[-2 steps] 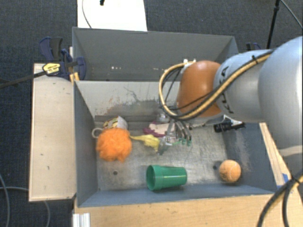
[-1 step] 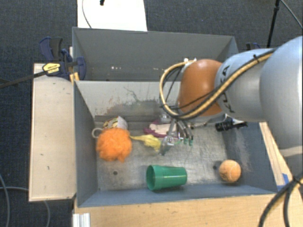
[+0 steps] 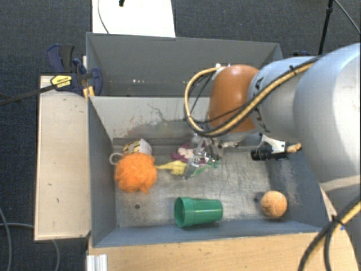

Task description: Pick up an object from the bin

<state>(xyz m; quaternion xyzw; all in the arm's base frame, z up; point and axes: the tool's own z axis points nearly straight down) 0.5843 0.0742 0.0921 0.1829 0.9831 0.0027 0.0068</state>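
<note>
Roughly centre: gripper (image 3: 201,156) over pink, yellow and green heap (image 3: 179,164); opening cannot be told.
Left: one orange fluffy ball (image 3: 136,173).
Bottom: one green cup (image 3: 198,212), sideways.
Lower right: one tan ball (image 3: 273,203).

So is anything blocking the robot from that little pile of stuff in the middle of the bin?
Nothing visible is. The end effector is right over the small heap of pink, yellow and green bits. The fluffy orange ball and the green cup lie off to the sides, clear of the end effector.
</note>
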